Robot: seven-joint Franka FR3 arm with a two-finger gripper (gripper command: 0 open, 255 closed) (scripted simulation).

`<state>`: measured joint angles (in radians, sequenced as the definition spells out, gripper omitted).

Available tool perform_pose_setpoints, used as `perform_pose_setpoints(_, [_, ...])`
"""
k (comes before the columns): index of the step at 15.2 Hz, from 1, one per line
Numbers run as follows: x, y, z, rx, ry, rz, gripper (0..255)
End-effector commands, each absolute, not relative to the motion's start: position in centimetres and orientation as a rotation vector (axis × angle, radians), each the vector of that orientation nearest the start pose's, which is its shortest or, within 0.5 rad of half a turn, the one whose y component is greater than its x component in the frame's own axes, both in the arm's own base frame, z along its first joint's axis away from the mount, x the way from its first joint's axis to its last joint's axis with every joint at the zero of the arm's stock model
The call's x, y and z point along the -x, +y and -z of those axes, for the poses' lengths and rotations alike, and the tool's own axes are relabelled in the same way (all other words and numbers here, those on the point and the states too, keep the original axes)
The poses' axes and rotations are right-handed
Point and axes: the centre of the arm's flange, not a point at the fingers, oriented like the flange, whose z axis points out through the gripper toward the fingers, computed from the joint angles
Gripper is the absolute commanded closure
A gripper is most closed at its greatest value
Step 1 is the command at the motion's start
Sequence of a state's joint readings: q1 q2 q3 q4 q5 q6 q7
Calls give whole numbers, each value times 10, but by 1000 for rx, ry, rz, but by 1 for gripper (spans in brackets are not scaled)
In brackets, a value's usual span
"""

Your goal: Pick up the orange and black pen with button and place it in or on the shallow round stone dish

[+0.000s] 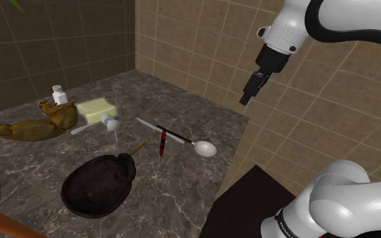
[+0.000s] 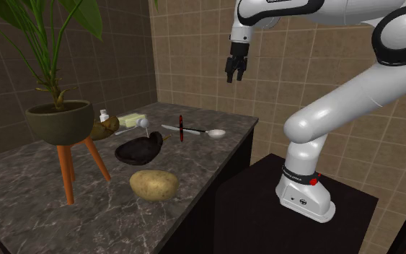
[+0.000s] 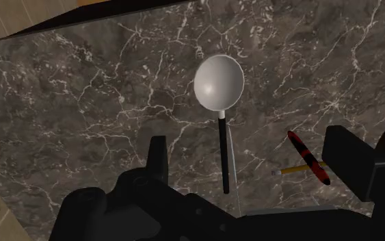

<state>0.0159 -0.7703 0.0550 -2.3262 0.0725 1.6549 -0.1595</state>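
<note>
Containers: shallow dark stone dish (image 1: 99, 184) sits on the marble counter (image 1: 182, 196). Its hollow shows plain and dark, and a thin yellow stick (image 1: 138, 147) lies at its rim. A dark pot (image 2: 58, 123) on an orange stand holds a green leafy plant, with a potato (image 2: 153, 185) on the counter nearby. The orange-red and black pen (image 1: 161, 142) stands upright on the counter between the dish and the white-bowled spoon (image 1: 206, 147), just beside the spoon's black handle. In the wrist view the yellow stick meets the pen (image 3: 309, 157). The gripper (image 1: 250, 91) hangs high over the counter's edge, its fingers (image 3: 158, 157) spread apart and holding nothing. The pen is well below it, past the spoon toward the shoulder view's left. Seen along the gripper (image 3: 252, 147), the pen lies nearer one finger than the other, and neither touches it.
</note>
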Motion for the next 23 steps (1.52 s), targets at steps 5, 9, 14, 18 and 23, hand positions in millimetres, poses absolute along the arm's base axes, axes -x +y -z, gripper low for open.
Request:
perform_pose_setpoints(5, [-338,80,-582,3108,-131,122,0])
perform_pose_setpoints(9, [-361,122,-557,3113,71,88,0])
perform_pose_setpoints(14, [-398,170,-524,3099,324,45,0])
perform_pose_setpoints(18, [-431,204,-498,3073,524,10,0])
perform_pose_setpoints(23, [-478,240,-463,3023,772,-34,0])
